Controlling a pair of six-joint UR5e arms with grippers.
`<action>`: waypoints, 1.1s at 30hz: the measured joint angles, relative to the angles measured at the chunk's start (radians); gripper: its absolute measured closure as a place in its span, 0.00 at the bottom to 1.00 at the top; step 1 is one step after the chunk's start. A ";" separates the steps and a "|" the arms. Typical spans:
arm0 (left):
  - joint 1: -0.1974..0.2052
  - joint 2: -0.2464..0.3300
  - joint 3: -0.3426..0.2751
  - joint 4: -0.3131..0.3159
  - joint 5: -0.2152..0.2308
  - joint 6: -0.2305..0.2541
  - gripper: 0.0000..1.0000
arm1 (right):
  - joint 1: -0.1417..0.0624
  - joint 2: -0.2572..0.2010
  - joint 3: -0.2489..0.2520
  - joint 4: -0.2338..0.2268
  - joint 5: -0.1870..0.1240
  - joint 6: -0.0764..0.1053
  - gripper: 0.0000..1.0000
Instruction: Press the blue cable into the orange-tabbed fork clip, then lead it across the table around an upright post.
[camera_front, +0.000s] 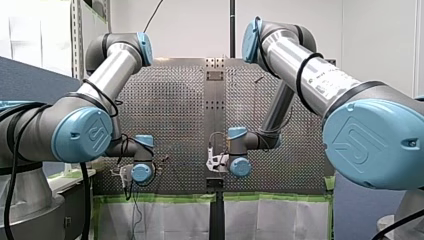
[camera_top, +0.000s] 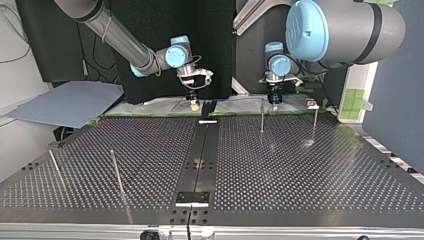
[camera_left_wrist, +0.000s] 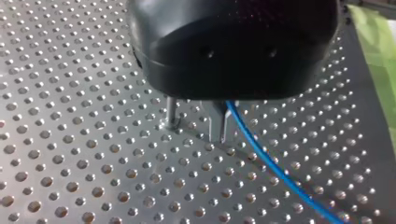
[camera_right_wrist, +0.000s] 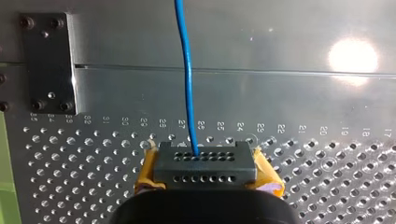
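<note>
Perforated metal table (camera_top: 300, 170) fills the top view, split by a dark centre rail (camera_top: 200, 150), with thin upright posts (camera_top: 262, 116) standing on both halves. A blue-grey sheet (camera_top: 75, 102) lies off the table at that view's left, and green tape edges the far side.

Both arms work at that far edge, but from there the blue cable (camera_left_wrist: 278, 171) is too fine to make out. Only the wrist views show it.

In the left wrist view, my left gripper (camera_left_wrist: 220, 137) has its metal fingers (camera_left_wrist: 215, 126) drawn almost together low over the holes. The cable comes out from between them and slants away across the table. A short post (camera_left_wrist: 172, 112) stands just beside the fingers.

In the right wrist view, my right gripper (camera_right_wrist: 205, 170) has its yellow pads (camera_right_wrist: 147, 172) closed against the two ends of a black perforated block (camera_right_wrist: 205, 158). The cable meets the block's upper row of holes. From there it runs nearly straight ahead, lengthwise away from the gripper, over the holes and onto a smooth plate. A black bolted bracket (camera_right_wrist: 49, 63) sits off to one side.
</note>
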 joint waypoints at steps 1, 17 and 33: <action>0.001 0.000 0.002 -0.001 0.000 -0.001 1.00 | 0.000 0.000 -0.001 0.000 0.000 0.000 1.00; 0.035 0.000 0.011 -0.007 0.012 -0.007 1.00 | -0.030 0.000 -0.049 0.024 -0.004 0.007 1.00; 0.046 0.000 0.051 -0.091 0.084 -0.025 0.65 | -0.052 0.001 -0.053 0.040 -0.005 0.006 1.00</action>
